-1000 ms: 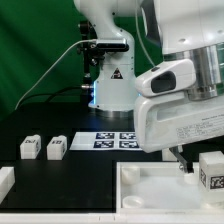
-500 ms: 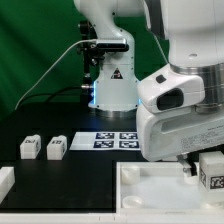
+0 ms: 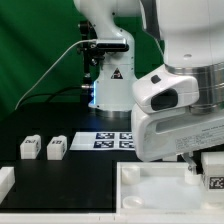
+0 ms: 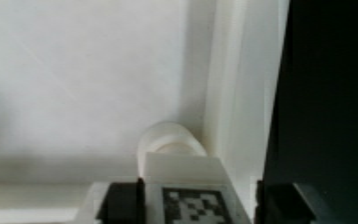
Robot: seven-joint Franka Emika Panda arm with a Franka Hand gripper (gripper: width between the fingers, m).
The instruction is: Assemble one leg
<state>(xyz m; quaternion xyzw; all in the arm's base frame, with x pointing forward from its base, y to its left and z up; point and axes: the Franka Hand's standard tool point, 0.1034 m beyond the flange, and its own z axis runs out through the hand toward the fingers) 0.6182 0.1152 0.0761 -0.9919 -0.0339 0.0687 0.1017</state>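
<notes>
My gripper (image 3: 207,170) is at the exterior view's right, low over the big white tray (image 3: 150,188). It is shut on a leg (image 3: 213,172), a stubby white block with a black-and-white tag. In the wrist view the leg (image 4: 195,200) sits between the two dark fingers (image 4: 123,205), touching both, just above the tray's white floor (image 4: 69,90) next to its raised rim (image 4: 243,80). A rounded white bump (image 4: 176,140) shows on the tray right beyond the leg. Two more legs (image 3: 29,148) (image 3: 57,148) lie on the black table at the exterior view's left.
The marker board (image 3: 115,139) lies flat on the table in front of the robot's base (image 3: 110,85). Another white part (image 3: 5,182) lies at the lower left edge of the exterior view. The arm's large white body (image 3: 180,125) hides the tray's far right side.
The gripper has closed on the leg. The two legs on the table and the marker board have not moved.
</notes>
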